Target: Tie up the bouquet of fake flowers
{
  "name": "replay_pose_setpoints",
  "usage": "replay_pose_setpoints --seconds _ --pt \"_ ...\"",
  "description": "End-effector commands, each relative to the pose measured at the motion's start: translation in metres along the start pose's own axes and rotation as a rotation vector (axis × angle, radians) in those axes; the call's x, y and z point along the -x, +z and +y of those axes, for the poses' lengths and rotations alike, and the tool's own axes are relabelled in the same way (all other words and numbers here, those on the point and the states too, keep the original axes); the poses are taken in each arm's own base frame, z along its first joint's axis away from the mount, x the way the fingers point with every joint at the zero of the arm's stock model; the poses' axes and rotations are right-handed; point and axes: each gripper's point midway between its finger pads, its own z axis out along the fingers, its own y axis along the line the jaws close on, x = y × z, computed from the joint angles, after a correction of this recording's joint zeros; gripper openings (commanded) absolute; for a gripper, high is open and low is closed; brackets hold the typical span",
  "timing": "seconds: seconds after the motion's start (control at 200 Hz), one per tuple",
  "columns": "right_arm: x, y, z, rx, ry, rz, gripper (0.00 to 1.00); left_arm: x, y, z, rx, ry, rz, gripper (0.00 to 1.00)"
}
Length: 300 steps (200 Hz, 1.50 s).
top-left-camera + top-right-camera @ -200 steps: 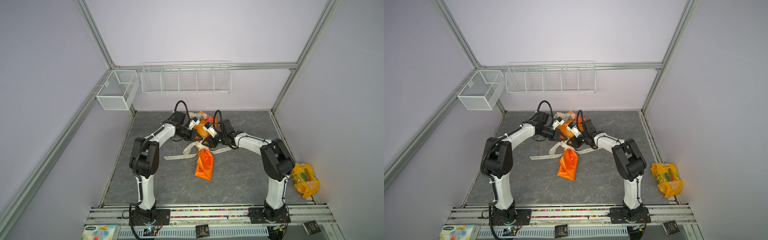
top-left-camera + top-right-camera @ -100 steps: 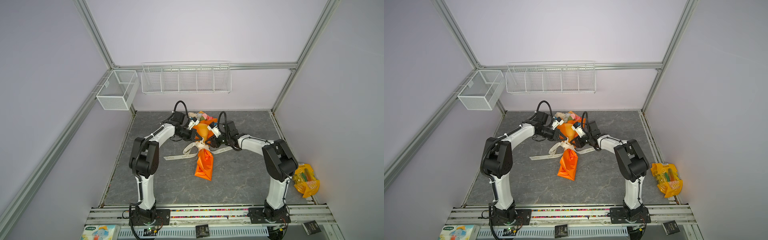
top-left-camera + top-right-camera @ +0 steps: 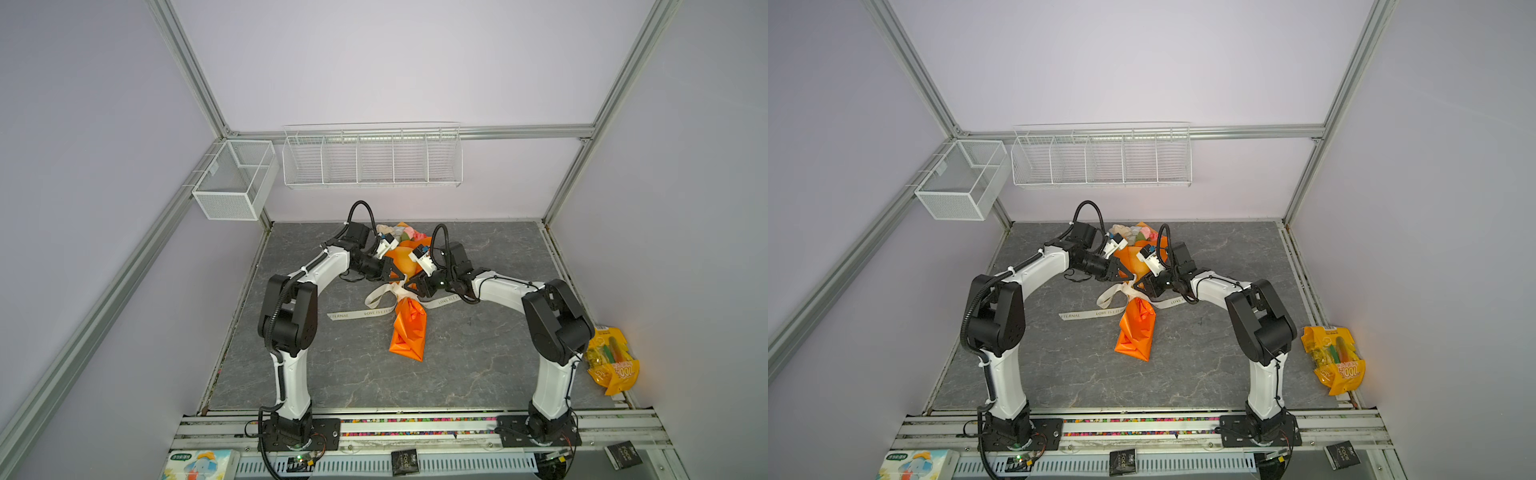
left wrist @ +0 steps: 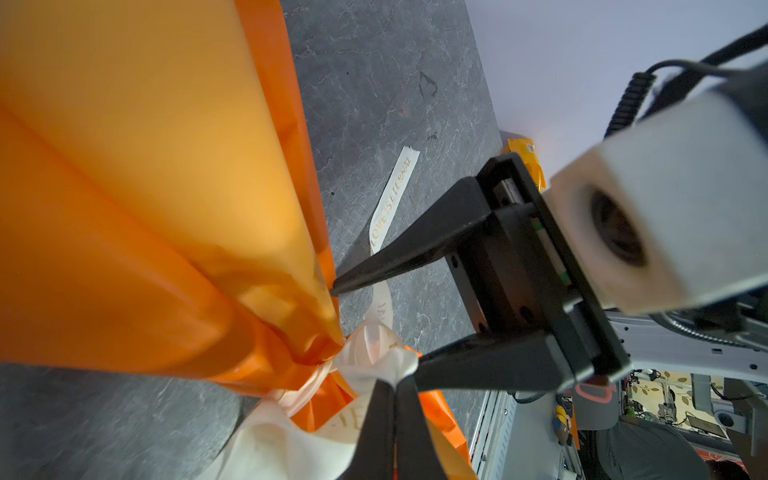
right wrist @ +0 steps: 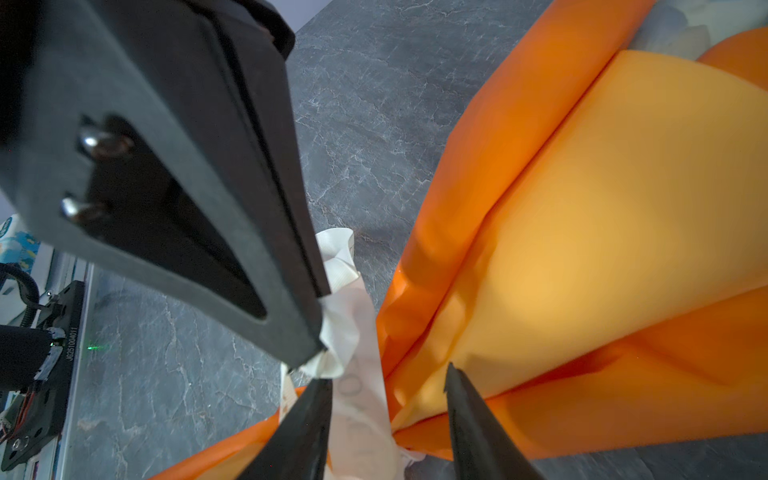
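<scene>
- Orange wrapping sheet (image 3: 409, 328) is cinched at its neck by the cream ribbon (image 3: 361, 314), and both our grippers meet tip to tip at that neck. We judge that we are partway through forming the knot and have not finished it.
- Our left gripper (image 4: 395, 380) is pinched together on a bunched fold of ribbon right at its tips.
- Our right gripper (image 5: 388, 374) faces it with its jaws apart. A ribbon strand runs between them and one finger lies against the wrap, but nothing is clamped.
- The bouquet of fake flowers (image 3: 409, 233) sits inside the wrap. Its heads show beyond both grippers, on the side away from the arm bases, and the stems are hidden.
- Two loose ribbon tails trail flat on the table (image 3: 478, 353), out to either side under the grippers.
- Next, we think the right jaws should close on the strand between them, hard by the left tips, without catching the sheet. The two grippers would then draw apart to tighten the knot.
</scene>
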Motion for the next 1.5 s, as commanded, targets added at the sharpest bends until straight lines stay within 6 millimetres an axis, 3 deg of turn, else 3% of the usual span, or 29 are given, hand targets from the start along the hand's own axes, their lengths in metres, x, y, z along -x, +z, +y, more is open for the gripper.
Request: replay_pose_setpoints --seconds 0.0,0.18,0.36,0.58,0.735,0.92,1.085,1.24,1.33,1.495 --pt "0.007 -0.001 0.01 0.024 -0.039 -0.013 0.48 0.008 -0.006 -0.005 -0.003 0.035 -0.011 0.02" --pt "0.009 -0.004 0.021 0.058 -0.059 -0.027 0.49 0.005 -0.003 -0.001 0.0 0.026 -0.002 0.02" --pt "0.007 0.003 0.012 0.034 -0.051 0.011 0.49 0.004 -0.003 -0.001 -0.004 0.025 0.002 0.02" --pt "0.006 0.007 0.003 -0.024 -0.044 0.021 0.31 0.003 -0.002 -0.002 -0.009 0.022 0.002 0.02" --pt "-0.002 0.006 -0.003 -0.055 -0.035 0.045 0.24 0.002 -0.002 -0.002 -0.014 0.022 0.005 0.02" --pt "0.005 0.004 -0.001 -0.063 -0.048 0.007 0.14 0.002 -0.002 -0.003 -0.017 0.024 0.007 0.02" --pt "0.01 0.005 0.018 0.023 -0.052 -0.006 0.26 0.001 -0.001 -0.002 -0.019 0.02 0.01 0.02" --pt "0.003 0.012 0.012 -0.011 -0.046 0.014 0.3 0.003 -0.002 -0.003 -0.021 0.024 0.008 0.02" --pt "0.001 0.014 0.007 -0.031 -0.051 0.019 0.18 0.001 -0.002 -0.002 -0.021 0.02 0.013 0.02" --pt "0.003 0.008 0.0 -0.081 -0.058 0.012 0.07 0.0 -0.002 -0.001 -0.009 0.02 0.016 0.02"
